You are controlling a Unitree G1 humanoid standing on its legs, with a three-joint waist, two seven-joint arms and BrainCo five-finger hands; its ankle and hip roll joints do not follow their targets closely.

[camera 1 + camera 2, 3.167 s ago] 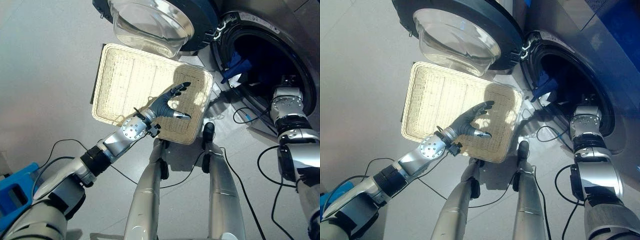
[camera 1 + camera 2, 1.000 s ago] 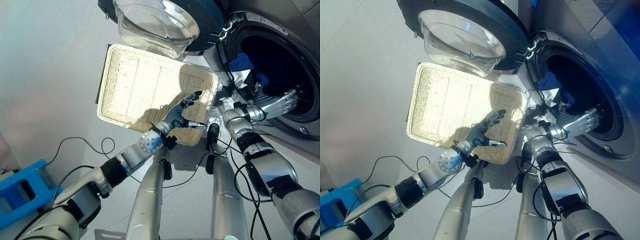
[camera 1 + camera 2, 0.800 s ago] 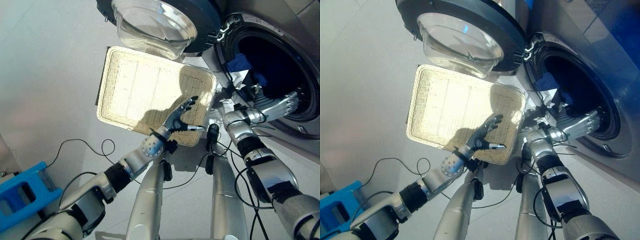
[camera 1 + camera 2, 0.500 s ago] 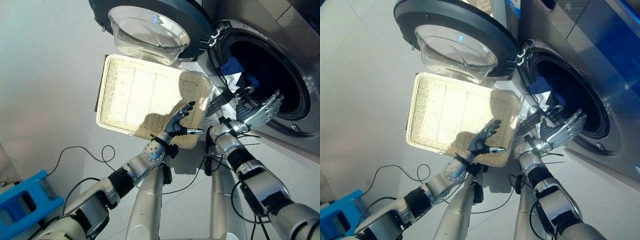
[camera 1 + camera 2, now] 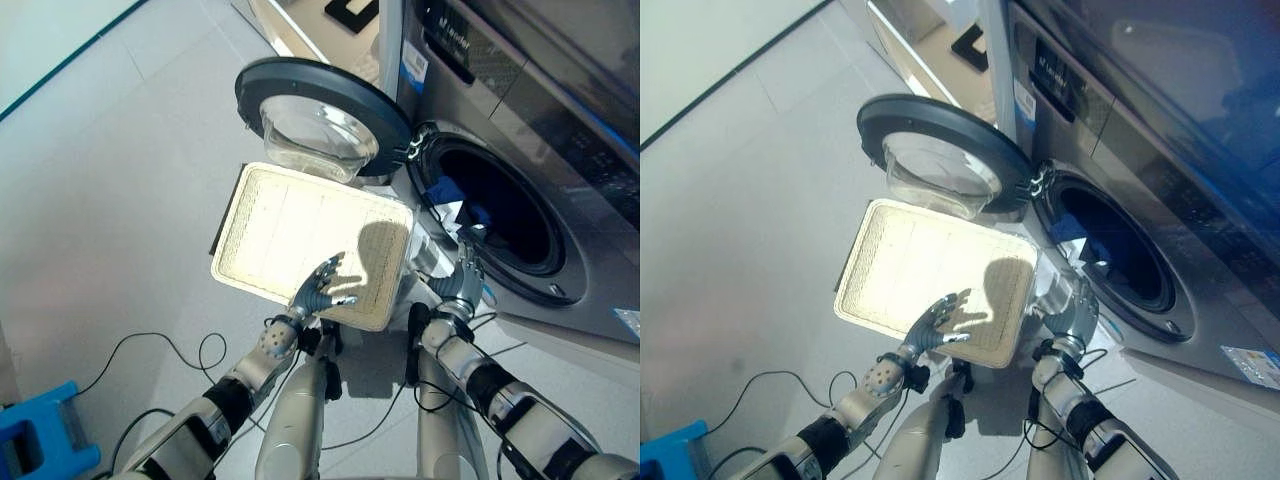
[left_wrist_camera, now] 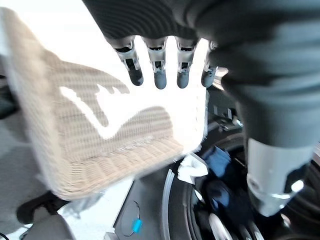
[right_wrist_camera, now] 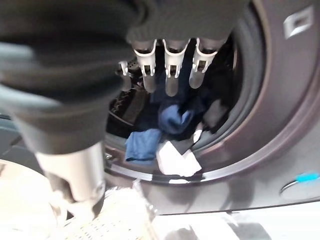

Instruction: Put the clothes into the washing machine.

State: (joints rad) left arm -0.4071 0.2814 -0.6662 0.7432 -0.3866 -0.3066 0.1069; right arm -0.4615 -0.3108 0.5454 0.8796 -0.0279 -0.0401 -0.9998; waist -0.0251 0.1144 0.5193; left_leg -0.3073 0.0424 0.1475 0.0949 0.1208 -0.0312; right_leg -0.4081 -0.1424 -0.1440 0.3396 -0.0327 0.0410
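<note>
The grey front-loading washing machine (image 5: 520, 120) stands at the right of the scene with its round dark-rimmed door and clear glass bowl (image 5: 325, 125) swung fully open toward the robot's left. The clothes (image 7: 165, 132) lie inside the dark drum opening — a blue garment, a darker blue piece behind it and a white piece at the lower lip of the opening, as the right wrist view shows; in the left eye view the same blue and white fabric (image 5: 462, 214) sits at the near edge of the drum. A shallow rectangular cream wicker basket (image 5: 270, 225) rests on the pale grey floor (image 5: 110, 190) just beside the machine, below the open door, and holds no clothing. The left hand (image 5: 322, 287) hovers over the near edge of the basket with its fingers (image 6: 158, 67) straight and spread and its thumb held apart, holding nothing. The right hand (image 5: 466, 282) is raised in front of the lower rim of the drum opening, apart from the clothes, with its fingers (image 7: 170, 67) extended and relaxed and nothing in its grasp. A blue plastic object (image 5: 40, 440) sits on the floor at the lower left — its shape cannot be told fully.
</note>
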